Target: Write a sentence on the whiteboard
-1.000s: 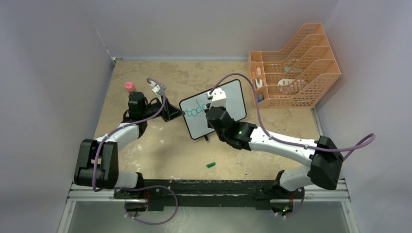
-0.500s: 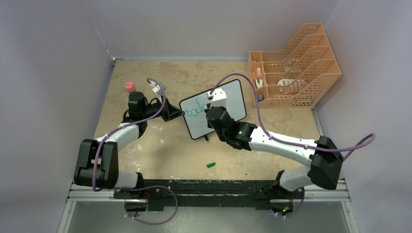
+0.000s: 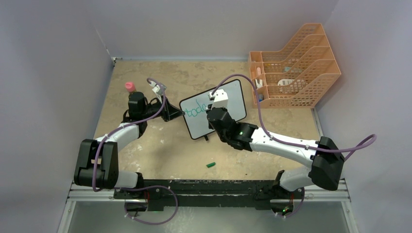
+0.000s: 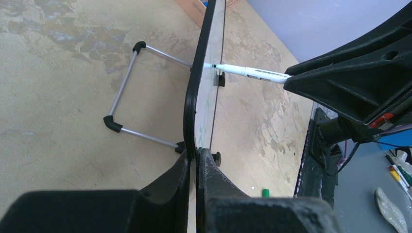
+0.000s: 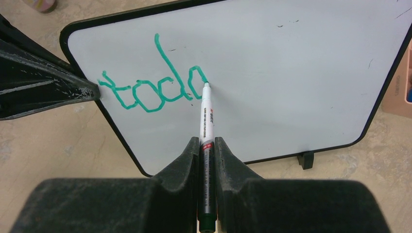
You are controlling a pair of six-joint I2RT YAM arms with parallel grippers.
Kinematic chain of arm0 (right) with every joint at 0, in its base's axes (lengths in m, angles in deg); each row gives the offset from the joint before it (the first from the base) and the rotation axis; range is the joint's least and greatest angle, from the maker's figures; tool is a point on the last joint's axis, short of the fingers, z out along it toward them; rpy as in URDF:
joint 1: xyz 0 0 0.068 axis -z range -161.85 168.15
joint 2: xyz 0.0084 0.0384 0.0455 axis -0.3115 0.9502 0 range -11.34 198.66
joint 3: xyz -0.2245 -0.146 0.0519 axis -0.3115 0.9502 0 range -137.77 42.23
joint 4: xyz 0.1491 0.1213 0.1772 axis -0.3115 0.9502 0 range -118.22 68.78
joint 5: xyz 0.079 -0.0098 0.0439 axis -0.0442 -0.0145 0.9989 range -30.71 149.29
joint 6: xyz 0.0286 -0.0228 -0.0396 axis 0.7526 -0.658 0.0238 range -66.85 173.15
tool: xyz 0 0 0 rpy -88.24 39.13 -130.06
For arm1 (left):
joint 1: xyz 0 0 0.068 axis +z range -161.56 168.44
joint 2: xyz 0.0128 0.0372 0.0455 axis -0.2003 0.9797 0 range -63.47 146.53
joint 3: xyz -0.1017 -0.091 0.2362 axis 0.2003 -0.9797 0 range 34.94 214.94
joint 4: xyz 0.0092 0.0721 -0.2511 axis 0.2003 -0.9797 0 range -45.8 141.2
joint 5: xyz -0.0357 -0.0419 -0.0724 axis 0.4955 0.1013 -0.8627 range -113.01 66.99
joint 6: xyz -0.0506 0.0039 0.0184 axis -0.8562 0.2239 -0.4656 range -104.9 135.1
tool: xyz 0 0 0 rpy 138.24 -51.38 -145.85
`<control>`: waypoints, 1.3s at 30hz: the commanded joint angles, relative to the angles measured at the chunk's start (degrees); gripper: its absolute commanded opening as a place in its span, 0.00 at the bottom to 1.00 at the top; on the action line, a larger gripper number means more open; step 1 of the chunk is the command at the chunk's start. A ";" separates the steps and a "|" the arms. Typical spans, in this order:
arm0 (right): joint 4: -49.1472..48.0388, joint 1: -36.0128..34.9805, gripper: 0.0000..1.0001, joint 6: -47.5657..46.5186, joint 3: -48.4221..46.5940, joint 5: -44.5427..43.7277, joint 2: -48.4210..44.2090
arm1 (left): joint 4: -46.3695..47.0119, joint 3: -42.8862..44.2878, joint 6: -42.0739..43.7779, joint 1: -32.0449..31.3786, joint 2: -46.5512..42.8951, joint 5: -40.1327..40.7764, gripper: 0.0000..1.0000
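The whiteboard (image 3: 232, 95) stands tilted on the table, black-framed, with green letters (image 5: 145, 94) reading "todo" on its left half. My left gripper (image 4: 197, 154) is shut on the board's left edge (image 4: 197, 97) and shows at that edge in the top view (image 3: 180, 114). My right gripper (image 5: 206, 141) is shut on a white-barrelled green marker (image 5: 206, 116). The marker's tip touches the board at the right side of the last letter. In the left wrist view the marker (image 4: 248, 73) meets the board side-on.
A green marker cap (image 3: 211, 165) lies on the table in front of the board. An orange mesh file rack (image 3: 296, 63) stands at the back right. A pink-capped bottle (image 3: 129, 86) is behind the left arm. The board's wire stand (image 4: 126, 92) props it from behind.
My right gripper has shifted slightly to the right along the board with the marker. The left arm and the board have not moved.
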 commanded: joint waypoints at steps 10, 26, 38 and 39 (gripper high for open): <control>1.35 0.41 0.00 1.29 1.31 -0.51 -1.83 | 0.69 1.56 2.80 -0.42 -1.36 -0.62 0.00; 2.09 0.52 0.00 1.76 1.29 -2.63 -1.66 | 0.57 1.61 2.80 -0.42 -1.66 -0.62 0.00; 2.62 0.53 0.00 2.23 1.53 -3.49 -1.85 | 0.46 1.58 2.89 -0.44 -1.75 -0.66 0.00; 2.65 0.53 0.00 2.25 1.49 -3.49 -1.79 | 0.48 1.61 2.93 -0.42 -1.75 -0.66 0.00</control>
